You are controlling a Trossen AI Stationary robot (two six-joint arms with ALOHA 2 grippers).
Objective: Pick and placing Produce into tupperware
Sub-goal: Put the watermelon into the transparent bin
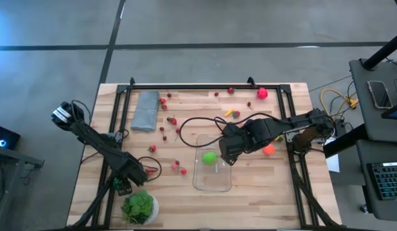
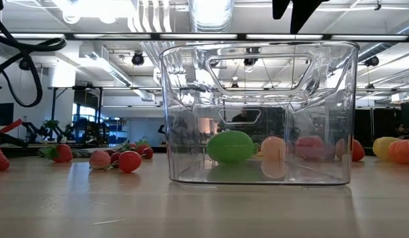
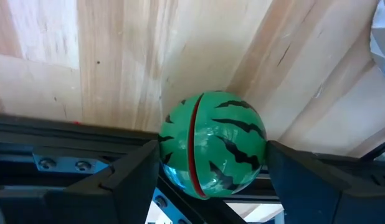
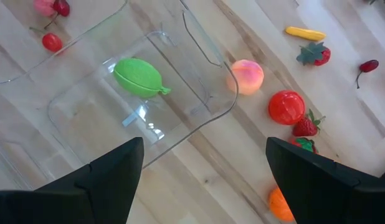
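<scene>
A green striped ball (image 3: 212, 144) is above the dark frame rail (image 3: 61, 158) at the table's near left. My left gripper (image 3: 211, 149) points down over it, one finger on each side of the ball. In the high view this gripper (image 1: 126, 185) hides part of the ball. The clear tupperware (image 1: 212, 179) stands at the middle of the table with a green piece (image 1: 209, 156) on its floor. My right gripper (image 1: 228, 153) hangs open above the tupperware's right edge with nothing between its fingers (image 4: 86, 180). Small red berries (image 1: 165, 131) lie scattered to the tupperware's left. My left gripper holds the striped ball from above with a finger at each of the ball's two sides (image 3: 162, 146). The finger edges (image 3: 146, 163) stand right at the ball's outline. The ball is up between the fingers, above the rail.
A grey folded cloth (image 1: 145, 110) lies at the far left and a potted plant (image 1: 139, 206) stands at the near left, close to my left gripper. A peach (image 4: 245, 76), a red piece (image 4: 286, 106), strawberries and an orange piece (image 1: 268, 149) lie right of the tupperware. A black cable (image 1: 198, 122) crosses the table.
</scene>
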